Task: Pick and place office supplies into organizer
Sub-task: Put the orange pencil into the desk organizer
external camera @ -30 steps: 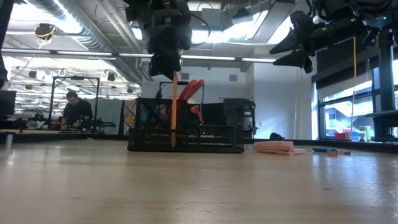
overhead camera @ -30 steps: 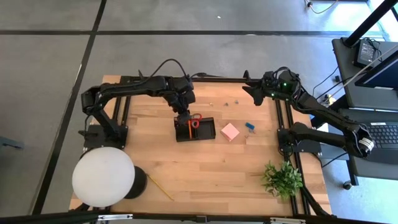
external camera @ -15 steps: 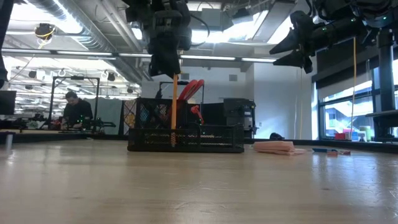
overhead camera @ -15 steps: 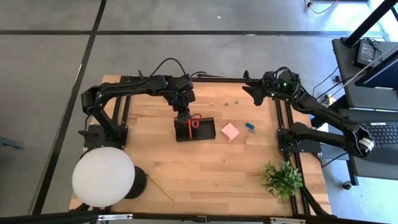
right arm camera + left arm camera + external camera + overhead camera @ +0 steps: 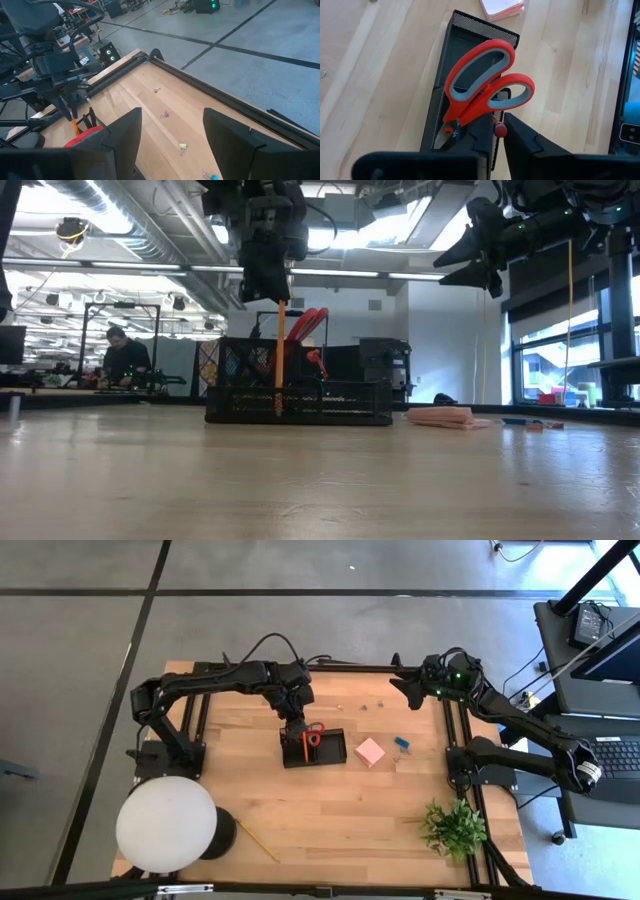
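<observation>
Pinching the upright pencil (image 5: 280,350) over the organizer (image 5: 300,400), the left hand (image 5: 266,280) risks tipping it against the scissors (image 5: 482,87) if the grip slips, while the right hand (image 5: 170,145) waits with fingers apart.

No text, label, brand, number or sign can be read in any of the views.
</observation>
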